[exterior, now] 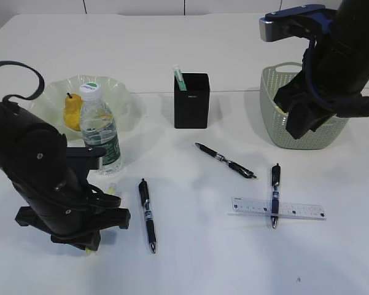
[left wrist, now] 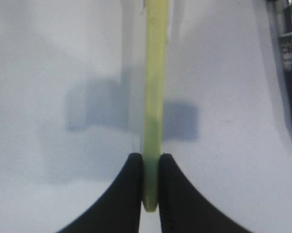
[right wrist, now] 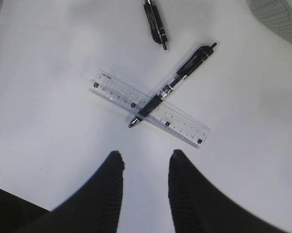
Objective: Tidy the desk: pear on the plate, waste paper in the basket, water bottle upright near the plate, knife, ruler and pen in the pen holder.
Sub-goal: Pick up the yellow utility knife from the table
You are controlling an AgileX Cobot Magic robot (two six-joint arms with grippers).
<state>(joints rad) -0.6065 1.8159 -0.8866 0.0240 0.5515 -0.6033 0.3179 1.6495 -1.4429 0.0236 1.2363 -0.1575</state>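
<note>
My left claw (left wrist: 149, 187) is pinching shut on a slim yellow-green knife (left wrist: 154, 97), its two black fingers (left wrist: 131, 194) pressing either side of the handle end while the rest is lying flat on the white desk (exterior: 202, 258). My right claw (right wrist: 145, 187) is hovering part open, gripping nothing, above the clear ruler (right wrist: 148, 110).

Counting outward from the black pen holder (exterior: 191, 101): I am seeing three black pens, one ruler, one bottle, one pear, one plate, one basket. One pen (exterior: 148, 215) is lying toward me and to the left, beside my left arm. A second pen (exterior: 225, 160) is lying just in front of the holder, to the right. The third pen (exterior: 275, 195) is crossing over the ruler, farther right. The water bottle (exterior: 100, 128) is standing upright left of the holder, touching the pale plate (exterior: 124, 98), where the pear (exterior: 72, 112) is resting. The green basket (exterior: 273, 123) is standing right of the holder.

My left arm is bending low over the desk; my right arm is hanging high beside the basket.
</note>
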